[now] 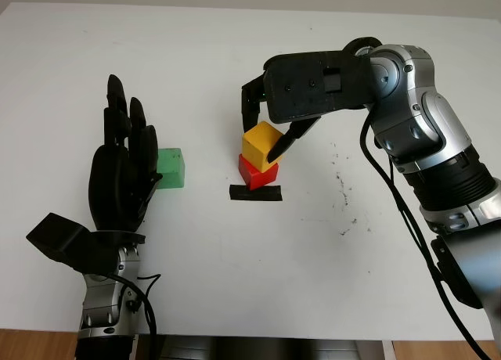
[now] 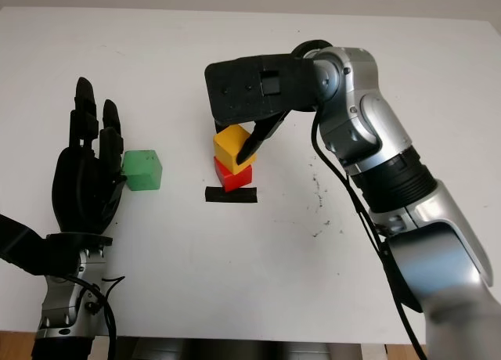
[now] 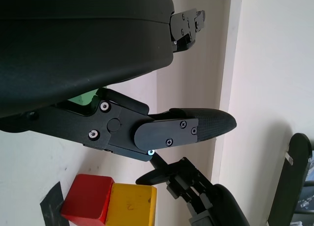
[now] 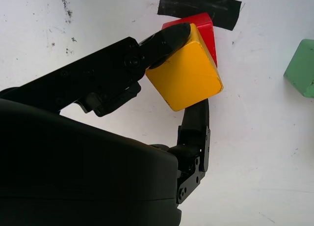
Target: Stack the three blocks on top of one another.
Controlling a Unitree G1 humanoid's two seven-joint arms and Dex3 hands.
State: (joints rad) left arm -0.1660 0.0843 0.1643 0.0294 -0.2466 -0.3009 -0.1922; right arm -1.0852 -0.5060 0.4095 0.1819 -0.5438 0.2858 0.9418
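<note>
Worktop (image 1: 196, 297) matt white, scuffed with dark specks. Blocks smooth, matt. Fingers (image 4: 162, 42) matt black plastic. Right forearm (image 1: 438, 141) brushed silver metal.

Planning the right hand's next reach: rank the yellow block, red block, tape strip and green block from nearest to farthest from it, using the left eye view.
1. Yellow block: between the right hand's fingers.
2. Red block: directly beneath the yellow.
3. Tape strip: on the table in front of the red.
4. Green block: off toward the open left hand.

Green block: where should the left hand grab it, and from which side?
Take the green block by two opposite side faces, coming from above. It sits flat on the table, apart from the stack, right beside the open left hand, with its top unobstructed.
</note>
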